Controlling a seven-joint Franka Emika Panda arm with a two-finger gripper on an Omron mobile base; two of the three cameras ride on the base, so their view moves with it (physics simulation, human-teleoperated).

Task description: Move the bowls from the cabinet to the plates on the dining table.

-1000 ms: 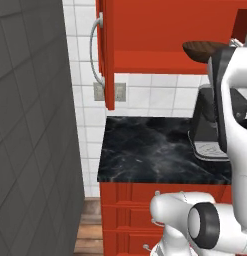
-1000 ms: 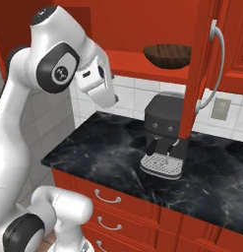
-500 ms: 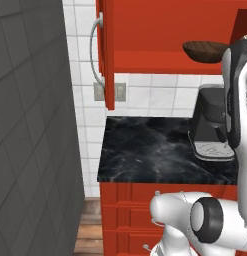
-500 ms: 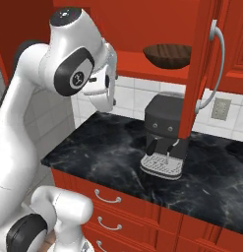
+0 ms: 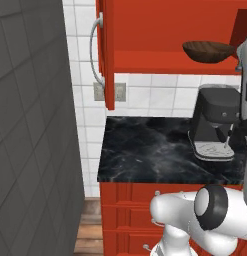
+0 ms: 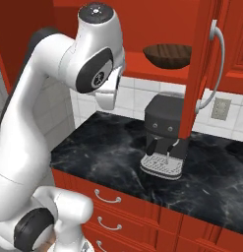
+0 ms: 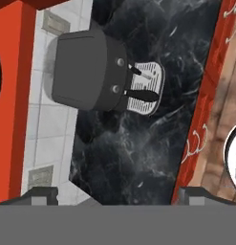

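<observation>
While the cabinet point(image 5: 160, 35) is standing with its door point(image 6: 197, 74) swung open, the following items are showing. Landmark: coffee machine point(image 6: 165, 135), sitting on the black marble tabletop point(image 6: 108, 157) under the cabinet.

Item 1: dark brown wooden bowl point(image 6: 167, 54), resting upright on the red shelf point(image 5: 175, 64) directly above the coffee machine; also showing in the left base view point(image 5: 209, 51).

Item 2: hand point(image 7: 117, 196), fingers point(image 7: 40, 195) spreading about as wide as they go, gripping nothing, looking down on the coffee machine's top point(image 7: 83, 72) and drip tray point(image 7: 147, 88).

Item 3: wall sockets point(image 5: 109, 91), sitting on the white tiles to the left of the coffee machine.

Item 4: red drawers point(image 6: 118, 216) with silver handles, lying below the coffee machine, under the tabletop edge.
</observation>
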